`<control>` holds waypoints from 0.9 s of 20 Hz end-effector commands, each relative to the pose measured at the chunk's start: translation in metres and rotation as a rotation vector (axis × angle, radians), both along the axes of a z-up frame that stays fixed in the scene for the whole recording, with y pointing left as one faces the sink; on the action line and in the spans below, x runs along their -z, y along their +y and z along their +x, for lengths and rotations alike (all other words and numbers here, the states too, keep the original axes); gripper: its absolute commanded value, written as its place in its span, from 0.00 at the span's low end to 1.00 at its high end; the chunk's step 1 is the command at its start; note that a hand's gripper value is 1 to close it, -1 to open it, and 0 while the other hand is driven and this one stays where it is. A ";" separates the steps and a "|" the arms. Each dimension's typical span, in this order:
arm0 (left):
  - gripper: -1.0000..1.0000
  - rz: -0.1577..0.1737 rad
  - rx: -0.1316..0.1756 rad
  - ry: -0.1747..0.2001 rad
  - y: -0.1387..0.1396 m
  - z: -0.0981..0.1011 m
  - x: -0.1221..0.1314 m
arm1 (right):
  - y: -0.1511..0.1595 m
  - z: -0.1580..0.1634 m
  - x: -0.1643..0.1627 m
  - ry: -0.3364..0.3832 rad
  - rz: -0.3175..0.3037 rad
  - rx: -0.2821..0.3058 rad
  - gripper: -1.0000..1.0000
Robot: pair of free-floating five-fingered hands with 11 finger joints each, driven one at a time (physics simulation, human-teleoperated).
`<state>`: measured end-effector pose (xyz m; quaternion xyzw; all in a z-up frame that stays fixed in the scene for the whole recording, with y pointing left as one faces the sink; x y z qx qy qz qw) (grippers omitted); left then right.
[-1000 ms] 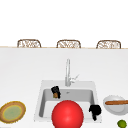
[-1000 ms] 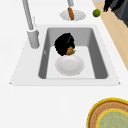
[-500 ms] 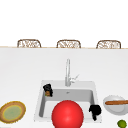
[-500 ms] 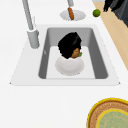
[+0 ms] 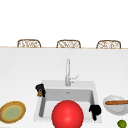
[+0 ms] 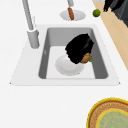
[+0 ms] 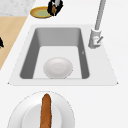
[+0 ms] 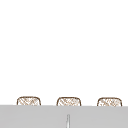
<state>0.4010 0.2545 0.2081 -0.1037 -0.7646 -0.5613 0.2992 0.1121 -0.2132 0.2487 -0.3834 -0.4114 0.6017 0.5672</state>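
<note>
Curling round a small brown object (image 5: 39,94), your left hand (image 5: 40,88) hovered at the left rim of the sink (image 5: 93,86) in the front view; the same hand appeared at the top of the right side view, just before the yellow-rimmed plate (image 5: 12,113) on the counter. In the left side view it hung over the basin, above the white plate (image 7: 58,67) lying on the sink floor (a speck of green showed beside the brown object there). Your right hand (image 5: 95,110) floated at the sink's front right corner, fingers curled downward and holding nothing. Between the two hands, low in the front view, stood a large red ball (image 5: 67,114). Behind the basin rose the faucet (image 5: 67,72). To the right of the sink you had a white bowl (image 5: 114,104) carrying a brown sausage-like stick (image 5: 116,102), and near it a green lime (image 5: 122,123). Beyond the counter stood three wicker chair backs (image 5: 68,43).
</note>
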 end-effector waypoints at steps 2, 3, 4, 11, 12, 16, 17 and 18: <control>1.00 0.032 0.008 0.000 0.031 -0.017 -0.014 | 0.000 0.000 0.000 0.000 0.000 0.000 0.50; 1.00 0.033 0.008 0.000 0.037 -0.021 -0.016 | 0.000 0.000 0.000 0.000 0.000 0.000 0.50; 1.00 0.034 0.008 0.000 0.044 -0.024 -0.018 | 0.000 0.000 0.000 0.000 0.000 0.000 0.50; 1.00 0.032 0.008 -0.007 0.091 -0.051 -0.030 | 0.000 0.000 0.000 0.000 0.000 0.000 0.50; 1.00 0.032 0.009 -0.009 0.098 -0.054 -0.030 | 0.000 0.000 0.000 0.000 0.000 0.000 0.50; 1.00 0.038 0.017 -0.026 0.124 -0.068 -0.029 | 0.000 0.000 0.000 0.000 0.000 0.000 0.50; 1.00 0.039 0.017 -0.028 0.131 -0.071 -0.029 | 0.000 0.000 0.000 0.000 0.000 0.000 0.50; 1.00 0.040 0.016 -0.030 0.138 -0.074 -0.028 | 0.000 0.000 0.000 0.000 0.000 0.000 0.50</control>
